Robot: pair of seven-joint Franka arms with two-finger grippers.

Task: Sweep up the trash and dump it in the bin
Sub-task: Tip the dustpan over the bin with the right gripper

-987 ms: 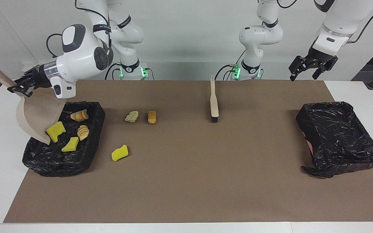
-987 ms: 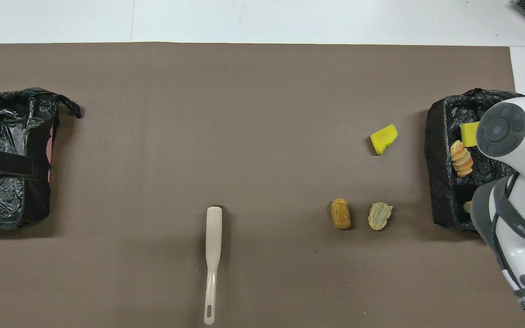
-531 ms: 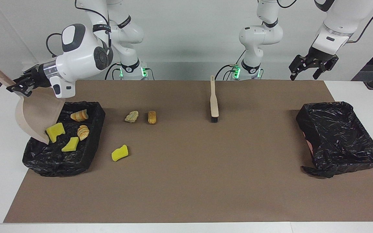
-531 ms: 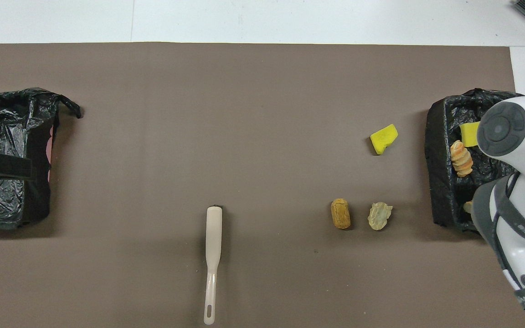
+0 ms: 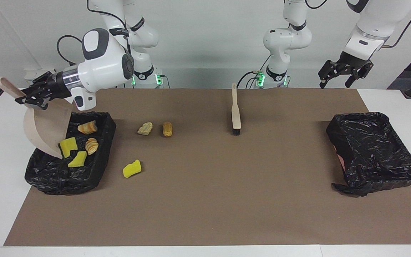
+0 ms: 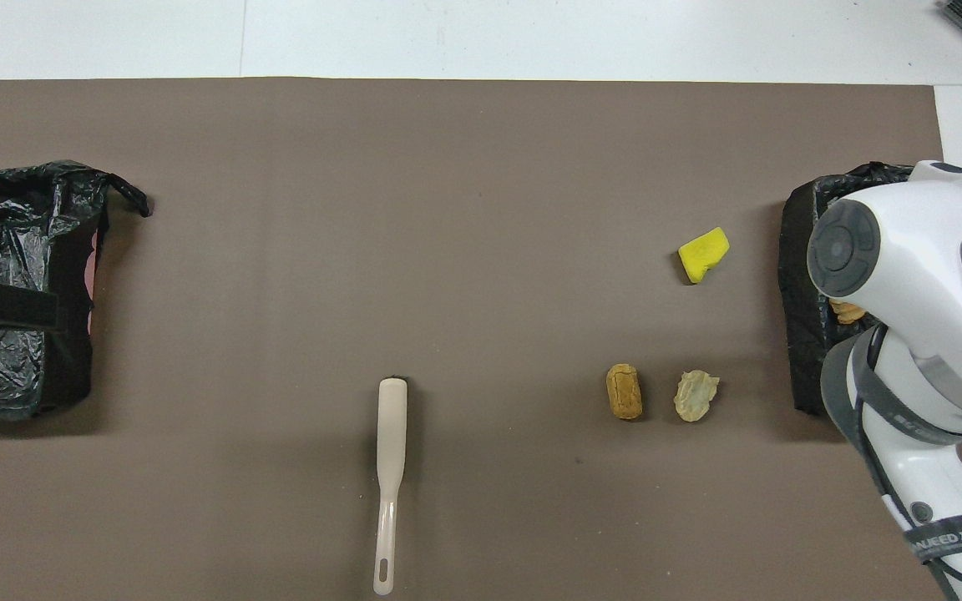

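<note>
Brown matting (image 5: 205, 200) covers the bench; we list its contents from the facing view's left edge across.

Right gripper (image 5: 30, 97): clamped on the handle of the beige dustpan (image 5: 45, 128), which hangs tipped, lip down, in the black-lined bin (image 5: 95, 178) at the right arm's end of the bench. Over the last second the arm has moved a little over the bin and the pan has shifted slightly.

Trash in that bin: two yellow sponge chunks (image 5: 68, 147) beside two striped bread pieces (image 5: 91, 145). We judge this load dumped.

Trash on the matting: a yellow chunk (image 5: 132, 169), a pale lump (image 5: 145, 128) and a brown piece (image 5: 167, 129), near the bin; another sweep is needed.

Brush (image 5: 235, 112): lying mid-bench, untouched.

Left gripper (image 5: 339, 75): open, empty, waiting above the bench's edge near the second lined bin (image 5: 373, 153).
</note>
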